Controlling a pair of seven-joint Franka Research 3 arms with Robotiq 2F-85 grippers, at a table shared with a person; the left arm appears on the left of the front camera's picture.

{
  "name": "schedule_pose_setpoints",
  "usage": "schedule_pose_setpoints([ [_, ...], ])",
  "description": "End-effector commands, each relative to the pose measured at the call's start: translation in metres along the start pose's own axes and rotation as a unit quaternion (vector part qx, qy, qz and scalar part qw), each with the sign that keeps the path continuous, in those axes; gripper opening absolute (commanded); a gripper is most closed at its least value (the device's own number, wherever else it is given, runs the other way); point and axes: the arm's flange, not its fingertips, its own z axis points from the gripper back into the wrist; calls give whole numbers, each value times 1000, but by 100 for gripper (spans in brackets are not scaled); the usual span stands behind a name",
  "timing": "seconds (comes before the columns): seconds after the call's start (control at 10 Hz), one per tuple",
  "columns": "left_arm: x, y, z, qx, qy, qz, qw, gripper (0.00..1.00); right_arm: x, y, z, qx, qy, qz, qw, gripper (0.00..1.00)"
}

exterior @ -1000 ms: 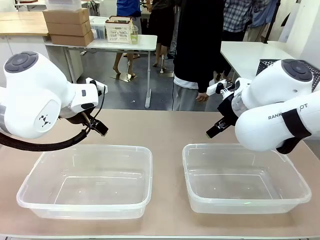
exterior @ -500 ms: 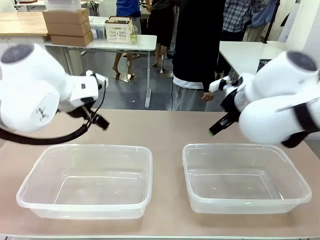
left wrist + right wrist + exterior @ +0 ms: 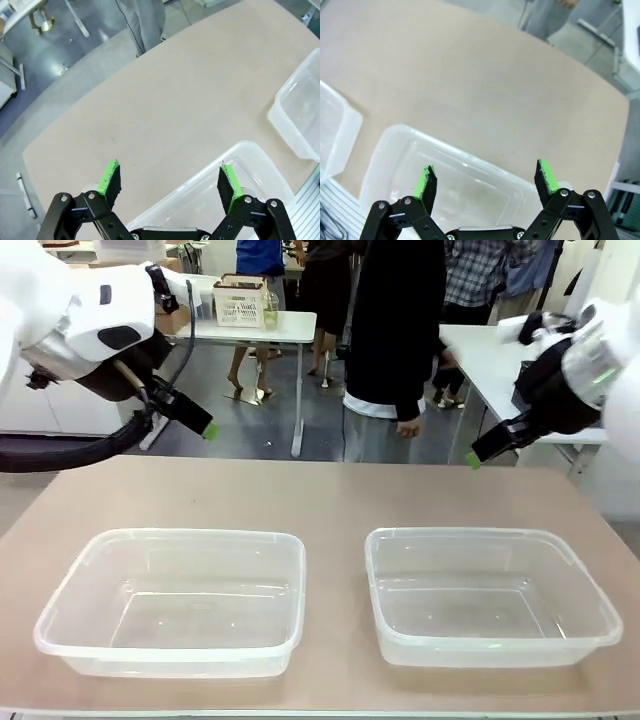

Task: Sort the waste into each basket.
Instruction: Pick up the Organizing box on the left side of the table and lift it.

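Observation:
Two clear plastic baskets stand side by side on the tan table, the left basket [image 3: 60, 592] and the right basket [image 3: 590, 585], and both hold nothing. My left gripper [image 3: 203, 427] hangs high above the table's far left, open, with nothing between its green pads. Seen from the left wrist, the left gripper [image 3: 170, 180] looks down on the left basket's corner [image 3: 250, 152]. My right gripper [image 3: 477, 456] is raised at the far right, open and empty. The right wrist view has the right gripper [image 3: 485, 179] over the right basket [image 3: 400, 137]. The waste is out of view.
A person in black stands at the table's far edge, one hand [image 3: 405, 430] hanging by the side. The bare tabletop [image 3: 330, 500] stretches between the baskets and the far edge. White tables [image 3: 250, 328] and other people are farther back.
Both arms have lifted and swung outward, away from the baskets' far rims. Both grippers stayed open.

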Motion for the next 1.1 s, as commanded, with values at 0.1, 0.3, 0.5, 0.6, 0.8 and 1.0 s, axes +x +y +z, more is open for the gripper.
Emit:
schedule_pose_setpoints([
  [0.1,-2,13,-2,-184,3,48,982,100,-2,-9,18,131,-38,-38,990,100],
  [0.3,-21,74,42,-454,-78,212,862,100,-29,-58,61,334,-69,-235,910,100],
  [0.5,-52,123,65,-423,-116,438,785,100,-94,-127,93,462,-214,-382,771,100],
  [0.6,-69,137,80,-439,-175,462,751,100,-120,-151,95,471,-226,-437,732,100],
  [0.8,-103,159,96,-383,-253,529,714,100,-153,-184,84,417,-233,-523,706,100],
  [1.0,-75,146,93,-420,-151,274,852,100,-108,-163,121,403,-150,-294,854,100],
])
